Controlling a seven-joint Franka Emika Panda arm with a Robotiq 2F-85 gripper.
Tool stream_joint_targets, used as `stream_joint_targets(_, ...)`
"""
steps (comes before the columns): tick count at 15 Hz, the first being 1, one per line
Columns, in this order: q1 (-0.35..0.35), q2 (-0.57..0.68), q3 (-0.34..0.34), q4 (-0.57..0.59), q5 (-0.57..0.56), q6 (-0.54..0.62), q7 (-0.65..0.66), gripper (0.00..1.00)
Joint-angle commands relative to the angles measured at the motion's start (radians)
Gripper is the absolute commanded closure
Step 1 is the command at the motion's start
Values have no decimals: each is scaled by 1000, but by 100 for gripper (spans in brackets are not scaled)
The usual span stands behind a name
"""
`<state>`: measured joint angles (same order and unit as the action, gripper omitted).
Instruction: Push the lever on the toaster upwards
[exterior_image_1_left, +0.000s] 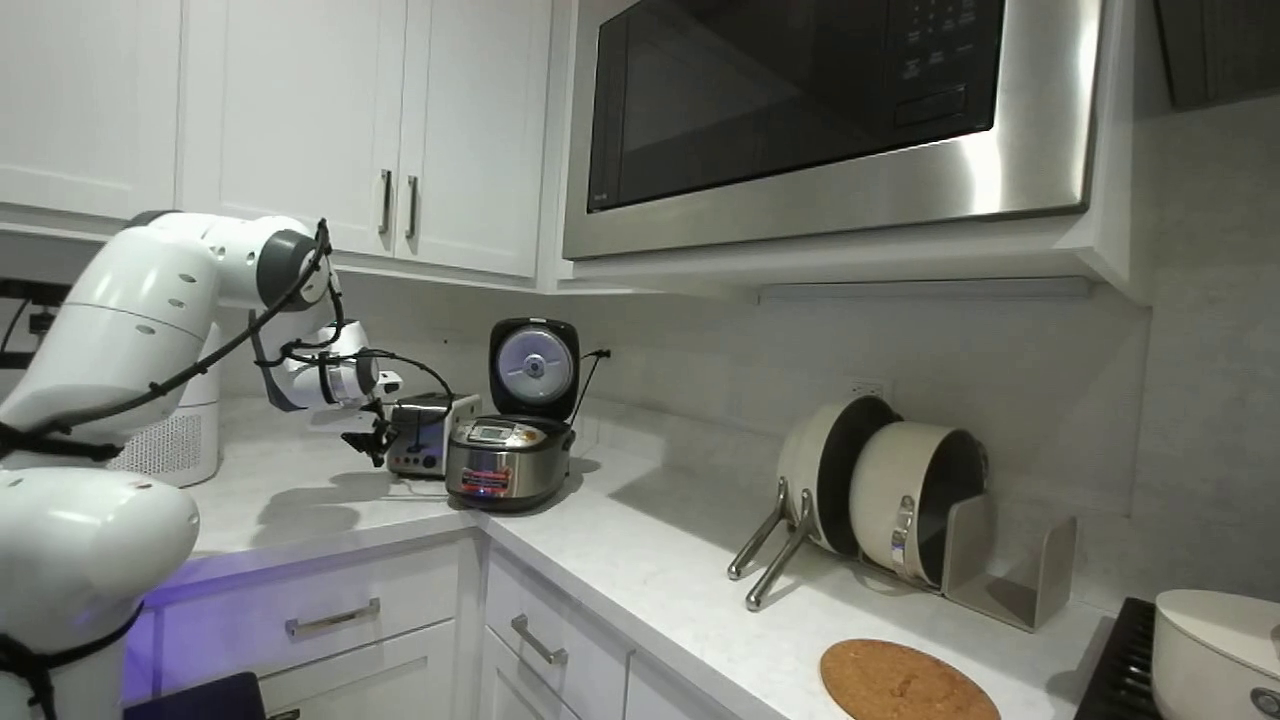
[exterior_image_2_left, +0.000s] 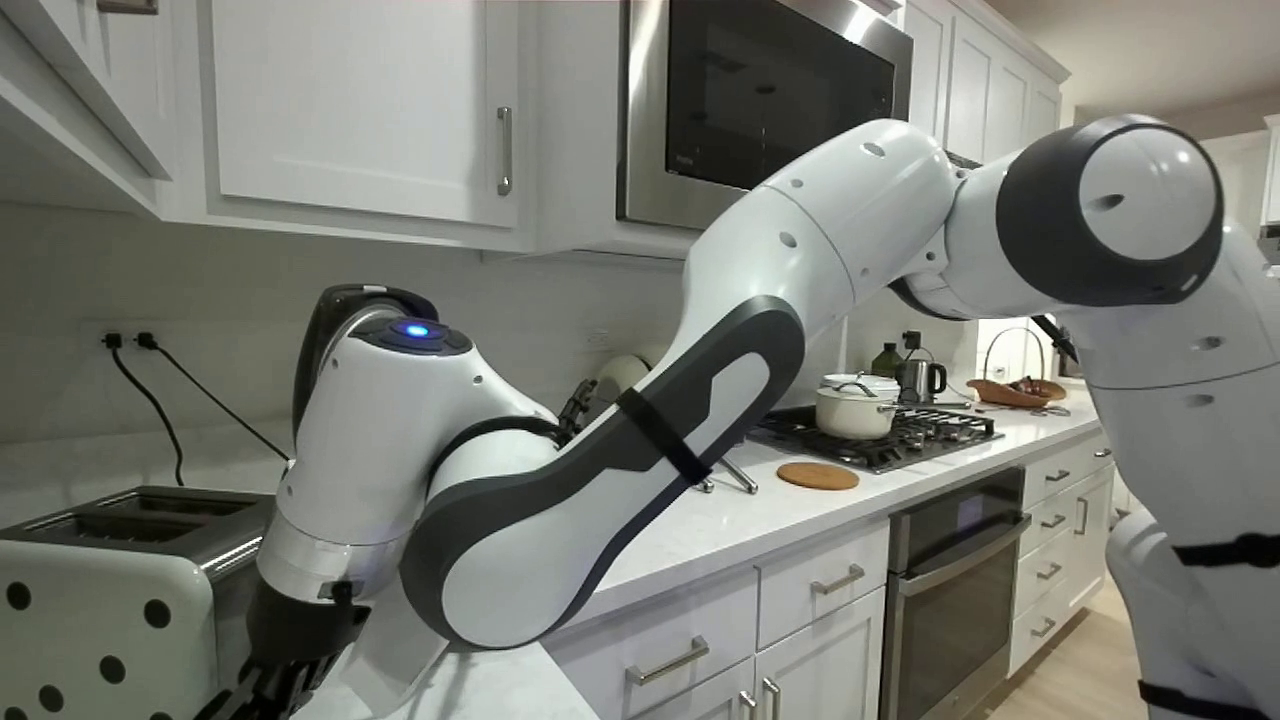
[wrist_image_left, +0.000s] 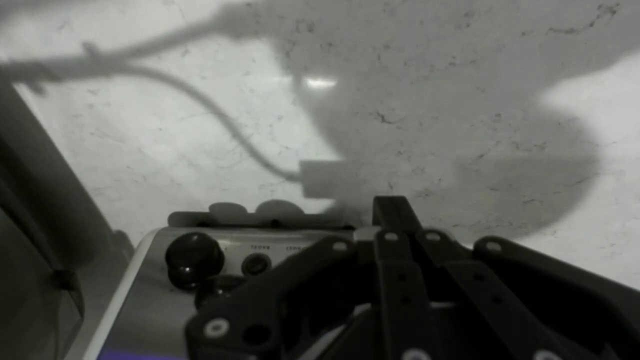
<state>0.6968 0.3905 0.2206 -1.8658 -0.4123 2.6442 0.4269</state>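
Note:
The toaster (exterior_image_1_left: 432, 436) stands on the counter left of the steel cooker, its dark front partly behind the gripper. Its spotted white side and slotted top (exterior_image_2_left: 100, 610) show at the lower left of an exterior view. In the wrist view, its metal front panel (wrist_image_left: 150, 310) with black knobs is at the lower left. A dark piece on its front (exterior_image_1_left: 415, 446) looks like the lever, but detail is too small to tell. My gripper (exterior_image_1_left: 370, 443) is before the toaster's front. Its fingertips (wrist_image_left: 395, 215) are together with nothing visible between them, covering part of the panel. Contact cannot be told.
The open steel cooker (exterior_image_1_left: 508, 465) stands close beside the toaster. A white cylindrical appliance (exterior_image_1_left: 180, 440) is behind the arm. Upper cabinets (exterior_image_1_left: 300, 120) hang above. Pans in a rack (exterior_image_1_left: 905, 500) and a cork mat (exterior_image_1_left: 905, 680) lie farther along the counter.

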Motion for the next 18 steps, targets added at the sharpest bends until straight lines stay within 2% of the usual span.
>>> stream_joint_targets(1, 39, 30, -41, 60, -5, -6, 8, 100)
stream_joint_targets(7, 69, 45, -88, 89, -11, -8, 11, 100)
stream_joint_targets(18, 88, 73, -112, 110, -7, -9, 8, 100)
